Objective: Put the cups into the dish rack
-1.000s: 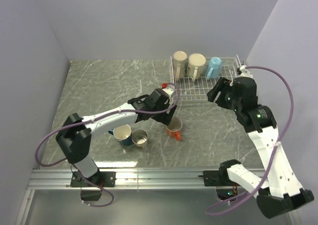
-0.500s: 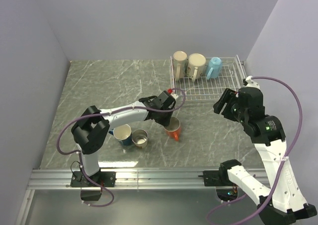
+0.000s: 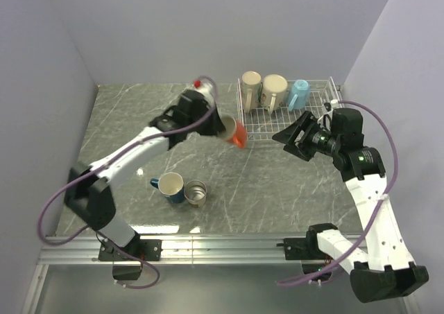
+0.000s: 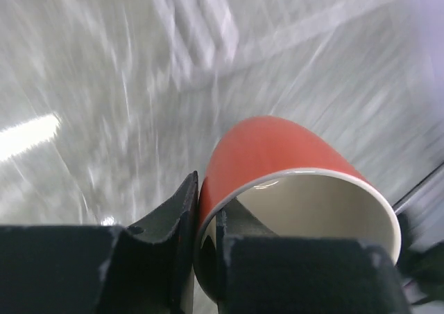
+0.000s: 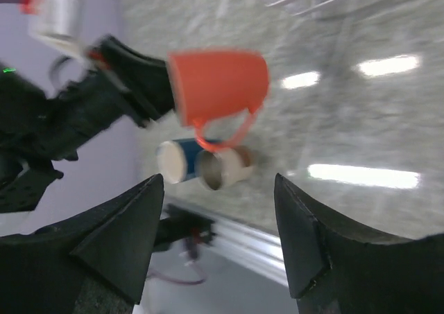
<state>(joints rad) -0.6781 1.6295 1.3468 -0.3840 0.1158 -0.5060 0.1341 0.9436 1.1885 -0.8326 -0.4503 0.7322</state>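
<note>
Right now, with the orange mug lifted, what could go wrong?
The left hand pinches the orange mug by its rim wall only, tilted sideways: it might slip. The open right hand sits at the front of the dish rack, near the mug's likely path. The cream mug, green-lined mug and light blue mug at its back could get knocked.

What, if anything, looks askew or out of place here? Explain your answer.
Only the orange mug: the left hand pinches its rim and holds it tipped sideways in the air beside the dish rack. Nothing looks spilled or broken.
</note>
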